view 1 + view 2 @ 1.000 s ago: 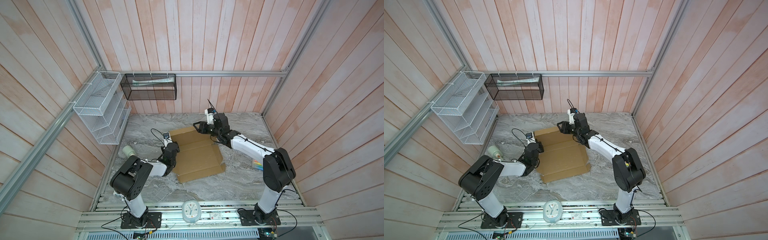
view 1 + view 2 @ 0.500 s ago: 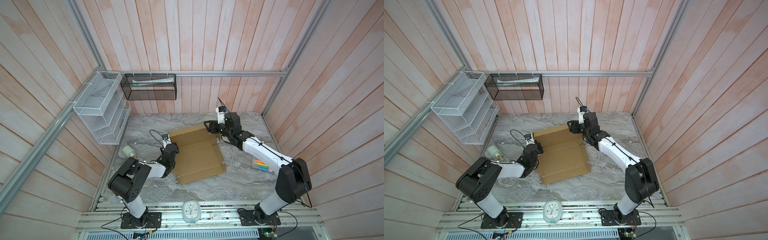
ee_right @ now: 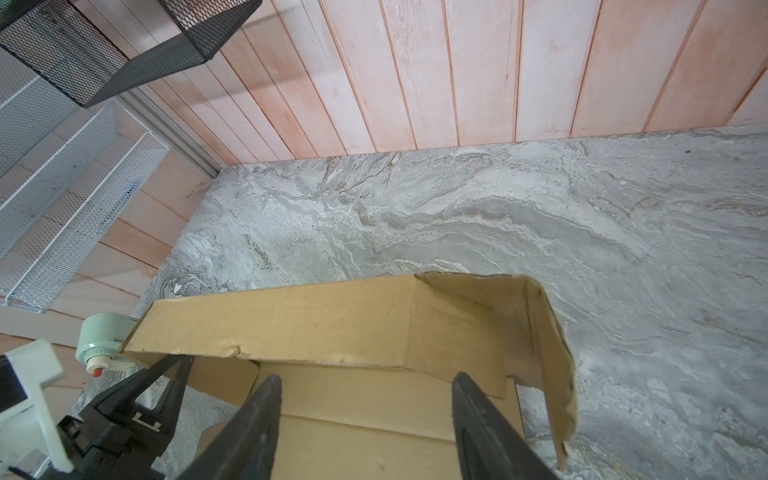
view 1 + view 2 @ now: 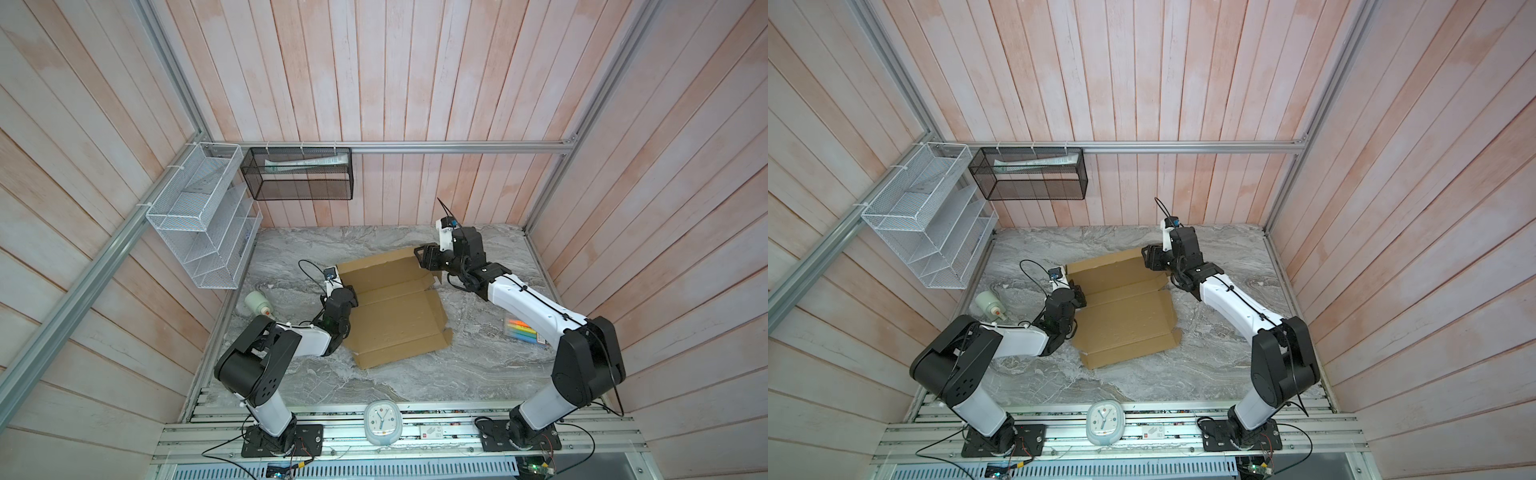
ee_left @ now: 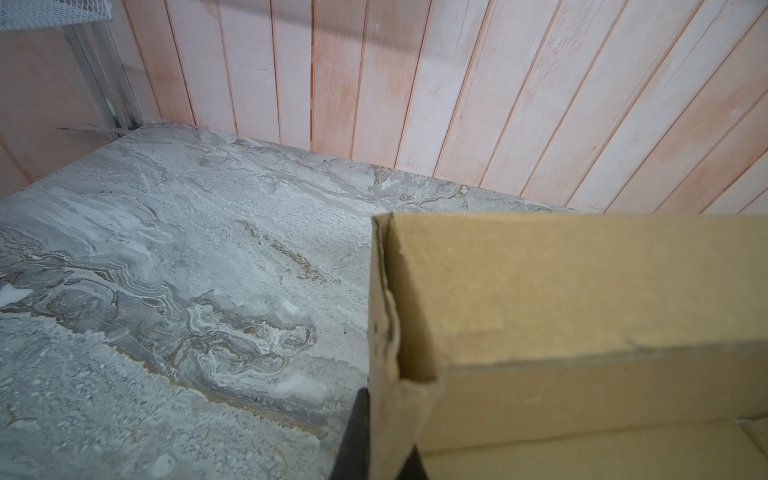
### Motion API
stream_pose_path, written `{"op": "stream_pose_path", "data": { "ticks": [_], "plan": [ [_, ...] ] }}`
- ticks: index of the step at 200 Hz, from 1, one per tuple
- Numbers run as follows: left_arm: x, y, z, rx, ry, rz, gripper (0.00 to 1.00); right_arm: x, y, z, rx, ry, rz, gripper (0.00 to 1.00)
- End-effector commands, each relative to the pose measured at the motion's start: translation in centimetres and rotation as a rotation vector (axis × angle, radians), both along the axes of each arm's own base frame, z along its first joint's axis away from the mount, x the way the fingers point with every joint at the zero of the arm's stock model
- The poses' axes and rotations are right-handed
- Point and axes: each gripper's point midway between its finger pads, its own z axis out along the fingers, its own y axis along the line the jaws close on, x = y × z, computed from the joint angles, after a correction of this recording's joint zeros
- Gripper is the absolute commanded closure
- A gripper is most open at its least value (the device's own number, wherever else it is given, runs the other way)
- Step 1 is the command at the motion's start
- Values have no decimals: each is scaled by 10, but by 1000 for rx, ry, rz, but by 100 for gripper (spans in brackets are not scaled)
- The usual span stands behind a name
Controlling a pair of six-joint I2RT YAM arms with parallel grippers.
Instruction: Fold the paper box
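The paper box (image 4: 395, 307) (image 4: 1125, 311) is a brown creased cardboard sheet lying mostly flat mid-table, its back flap (image 3: 291, 320) raised. My left gripper (image 4: 351, 291) (image 4: 1077, 297) sits at the sheet's left edge. In the left wrist view it (image 5: 384, 453) is shut on an upright side flap (image 5: 382, 332), with one dark finger (image 5: 353, 432) showing beside the cardboard. My right gripper (image 4: 424, 259) (image 4: 1148, 259) hovers at the back right corner. Its fingers (image 3: 266, 399) stand open over the cardboard with nothing between them, next to a bent corner tab (image 3: 536, 332).
A white wire rack (image 4: 199, 232) and a black mesh basket (image 4: 299, 178) hang on the walls at back left. A pale green bottle (image 4: 257, 302) lies left of the left arm. A pack of coloured markers (image 4: 523, 332) lies at right. A clock (image 4: 381, 422) sits on the front rail.
My right gripper has moved to the right along the box's back edge to its right corner and opened wider. The left gripper has kept its grip in place.
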Motion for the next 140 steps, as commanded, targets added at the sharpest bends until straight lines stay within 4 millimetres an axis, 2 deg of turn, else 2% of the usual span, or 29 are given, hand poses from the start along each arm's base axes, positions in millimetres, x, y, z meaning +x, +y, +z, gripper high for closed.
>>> {"op": "stream_pose_path", "data": {
  "ticks": [1,140],
  "plan": [
    [-1,1,13,-35,-35,-5,100,4,-6,-17,-13,36,-16,34],
    [2,-2,14,-34,-34,-13,100,12,9,-37,74,99,36,34]
  ]
}}
